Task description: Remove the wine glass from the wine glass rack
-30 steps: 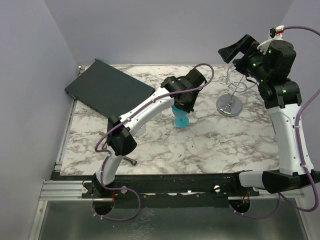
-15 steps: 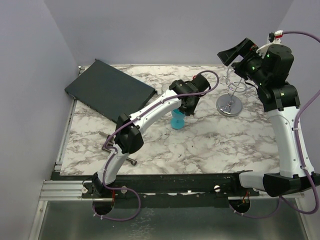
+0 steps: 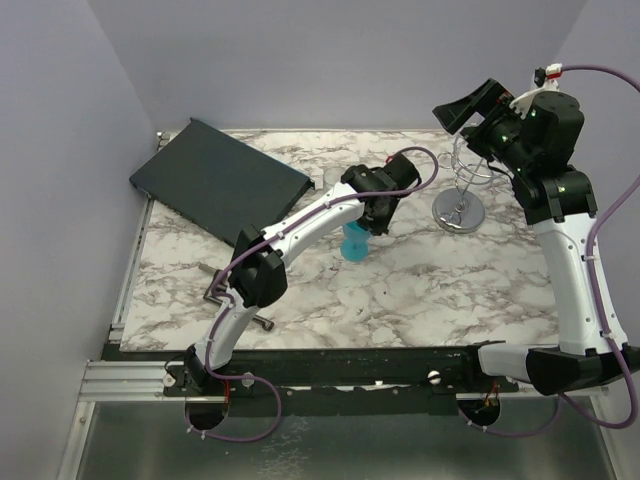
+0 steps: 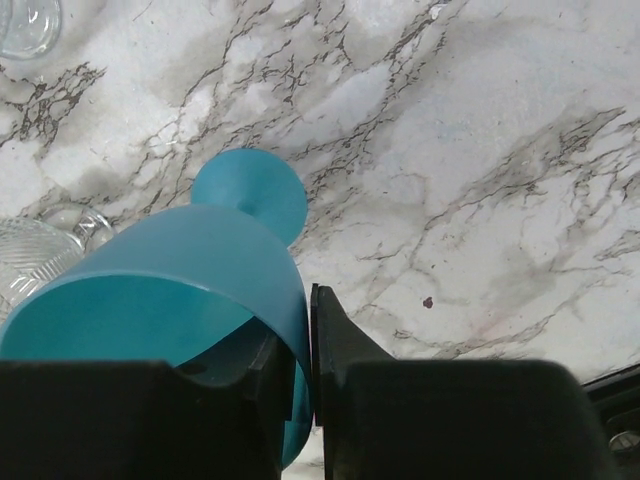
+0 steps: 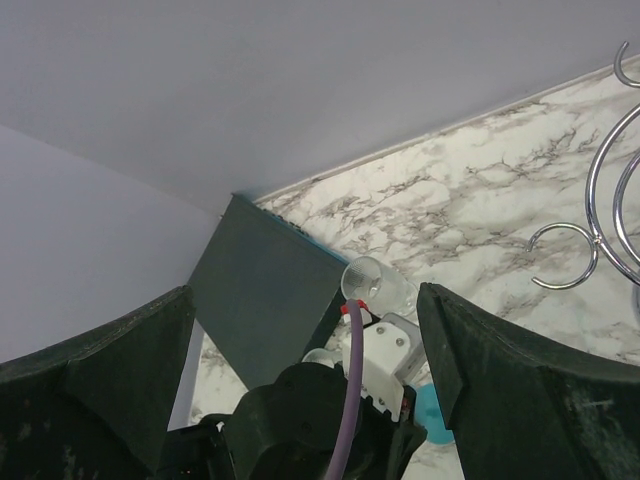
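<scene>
My left pincer [image 4: 300, 340] is pinching the wall of the teal wine glass [image 4: 200, 260], one finger inside the bowl and the other against the outside, with only the glass wall between them. The round foot shows beyond the bowl, close over the marble bench [image 3: 450, 290]. I cannot tell from either view whether the foot is touching.

Over the last second the wrist has swung and lowered the glass toward the bench, clear of the wine glass rack [image 3: 458, 211]. The left elbow has pushed in toward the middle of the bench, which has uncovered a small metal tool [image 3: 214, 291] that was under the forearm a second ago.

The rack stands apart to the right of the glass, and the wire loops I can see carry nothing. So I judge the removal itself done. What remains is to set the glass down upright and release it.

My right pincer [image 3: 460, 105] is spread wide and holding nothing. It hangs above and behind the rack and has barely shifted in that second. Its camera looks past the chrome loops down onto the left arm.

Gripped by the rim alone, the glass may tip if I let go before the foot sits flat.
</scene>
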`<state>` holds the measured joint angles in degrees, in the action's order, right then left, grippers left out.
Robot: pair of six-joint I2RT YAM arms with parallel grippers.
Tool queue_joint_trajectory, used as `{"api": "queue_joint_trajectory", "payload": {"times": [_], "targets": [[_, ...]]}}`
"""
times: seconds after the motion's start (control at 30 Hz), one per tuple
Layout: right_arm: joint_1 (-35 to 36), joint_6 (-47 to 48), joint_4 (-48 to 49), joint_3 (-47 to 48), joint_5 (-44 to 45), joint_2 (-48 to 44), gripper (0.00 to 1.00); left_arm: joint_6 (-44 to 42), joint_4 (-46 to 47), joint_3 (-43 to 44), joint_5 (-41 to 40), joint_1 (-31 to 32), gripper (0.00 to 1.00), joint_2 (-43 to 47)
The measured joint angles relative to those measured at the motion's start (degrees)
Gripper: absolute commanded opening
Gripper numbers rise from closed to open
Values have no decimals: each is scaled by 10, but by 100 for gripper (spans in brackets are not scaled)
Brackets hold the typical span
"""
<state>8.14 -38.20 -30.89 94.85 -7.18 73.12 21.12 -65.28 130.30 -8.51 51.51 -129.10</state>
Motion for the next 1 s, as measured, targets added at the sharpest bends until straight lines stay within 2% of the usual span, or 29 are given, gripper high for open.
{"api": "queue_joint_trajectory", "payload": {"times": [0.13,0.2,0.53,0.57,0.6,0.63,1.0], "targets": [[0,-4,0,-6,-4,0,100,0,10,-11,0,0,36,1],[0,-5,0,-7,-6,0,100,0,9,-17,-1,0,47,1],[0,-8,9,-7,-18,0,100,0,9,-16,-15,0,76,18],[0,-8,9,-7,-19,0,100,0,8,-15,-15,0,81,23],[0,-9,9,-7,-19,0,100,0,8,-14,-16,0,96,29],[0,-8,9,-7,-20,0,100,0,9,-14,-17,0,99,36],[0,-9,9,-6,-25,1,100,9,19,-15,-34,-5,99,139]]}}
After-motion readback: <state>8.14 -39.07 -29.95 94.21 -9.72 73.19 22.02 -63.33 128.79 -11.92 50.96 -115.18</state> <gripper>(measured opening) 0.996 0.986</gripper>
